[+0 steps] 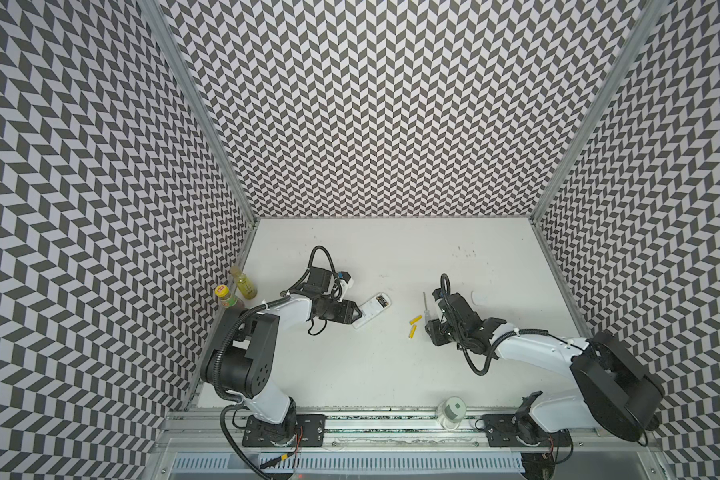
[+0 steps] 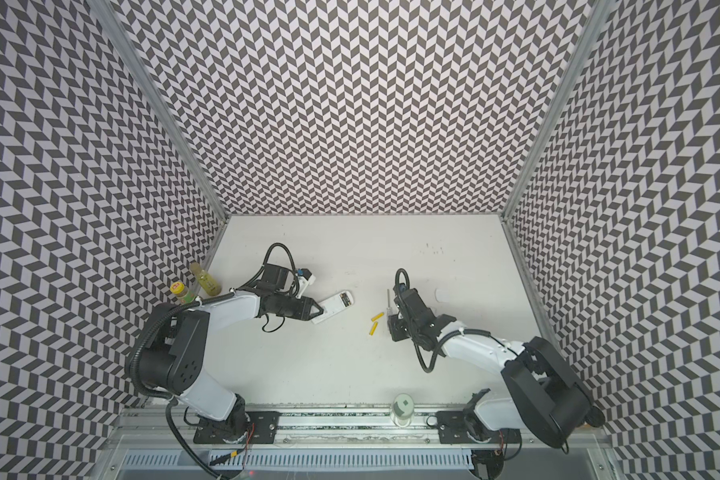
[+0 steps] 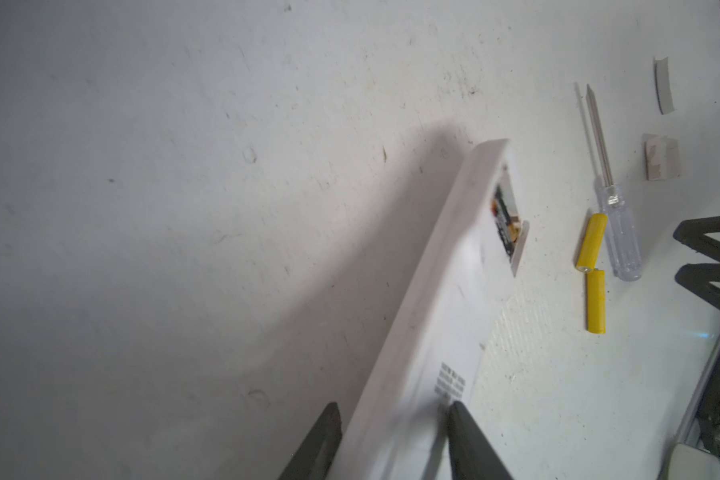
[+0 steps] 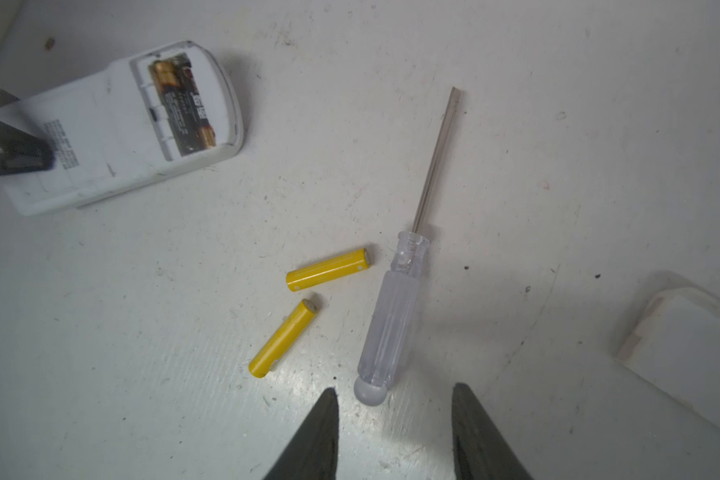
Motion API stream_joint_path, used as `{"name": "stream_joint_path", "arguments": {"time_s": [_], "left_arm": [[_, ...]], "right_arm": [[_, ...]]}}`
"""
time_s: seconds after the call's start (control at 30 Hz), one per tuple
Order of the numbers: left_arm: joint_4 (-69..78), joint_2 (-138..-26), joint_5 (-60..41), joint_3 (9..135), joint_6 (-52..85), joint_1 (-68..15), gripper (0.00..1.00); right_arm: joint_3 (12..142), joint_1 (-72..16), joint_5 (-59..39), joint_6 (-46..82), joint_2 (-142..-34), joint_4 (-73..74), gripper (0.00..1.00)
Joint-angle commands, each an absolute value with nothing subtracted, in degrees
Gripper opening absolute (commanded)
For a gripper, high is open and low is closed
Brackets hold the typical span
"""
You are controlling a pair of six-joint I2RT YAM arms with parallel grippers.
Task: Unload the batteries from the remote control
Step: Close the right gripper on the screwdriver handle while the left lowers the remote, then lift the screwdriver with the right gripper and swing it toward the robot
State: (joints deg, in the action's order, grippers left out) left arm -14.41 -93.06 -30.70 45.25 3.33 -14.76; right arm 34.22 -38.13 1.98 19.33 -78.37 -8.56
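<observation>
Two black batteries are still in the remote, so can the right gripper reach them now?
Probably yes: the black batteries lie exposed in the remote, the left gripper is at its other end, and the right gripper is open and empty.

Two yellow batteries (image 4: pixel 327 269), at least one black-and-gold battery (image 4: pixel 184 116), one white remote control (image 4: pixel 100 137), one clear-handled screwdriver (image 4: pixel 391 328), two bottles (image 1: pixel 244 286), one white-lidded jar (image 1: pixel 452 411) and two loose white plastic pieces (image 3: pixel 661 160) are counted.

1. Robotics lab test booth, no doubt.
2. Zigzag-patterned walls (image 1: pixel 371 104) box in a white table (image 1: pixel 391 365).
3. There's the left arm (image 1: pixel 296 309) and right arm (image 1: pixel 528 353), bolted on a metal rail (image 1: pixel 391 432) up front.
</observation>
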Motion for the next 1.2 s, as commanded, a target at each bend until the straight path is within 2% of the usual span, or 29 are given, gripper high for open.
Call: {"name": "stream_joint_path", "arguments": {"time_s": [0.0,0.23,0.43,0.83,1.03,1.17], "left_arm": [[-14.8,-93.0,-28.8,45.8,2.2,-14.8,0.46],[-14.1,-90.7,-27.0,45.1,1.3,-14.8,0.61],[-12.2,-85.9,-26.2,43.2,-2.0,-14.7,0.65],[-9.1,-75.2,-26.6,39.9,-4.3,-10.9,0.84],[-8.0,-71.7,-30.6,38.4,-3.2,-7.6,0.94],[-8.8,-70.6,-33.9,39.1,-4.1,-6.8,0.96]], "right_arm": [[34.5,-39.2,3.4,20.3,-79.6,-5.2,0.45],[36.2,-40.2,4.1,20.5,-84.1,-4.4,0.46],[36.8,-40.4,6.7,21.4,-87.1,-4.9,0.45],[36.2,-40.1,12.5,22.6,-88.4,-5.4,0.21],[36.9,-38.9,13.6,21.3,-87.8,-5.1,0.14],[38.1,-37.1,12.7,19.8,-86.8,-5.4,0.13]]}}
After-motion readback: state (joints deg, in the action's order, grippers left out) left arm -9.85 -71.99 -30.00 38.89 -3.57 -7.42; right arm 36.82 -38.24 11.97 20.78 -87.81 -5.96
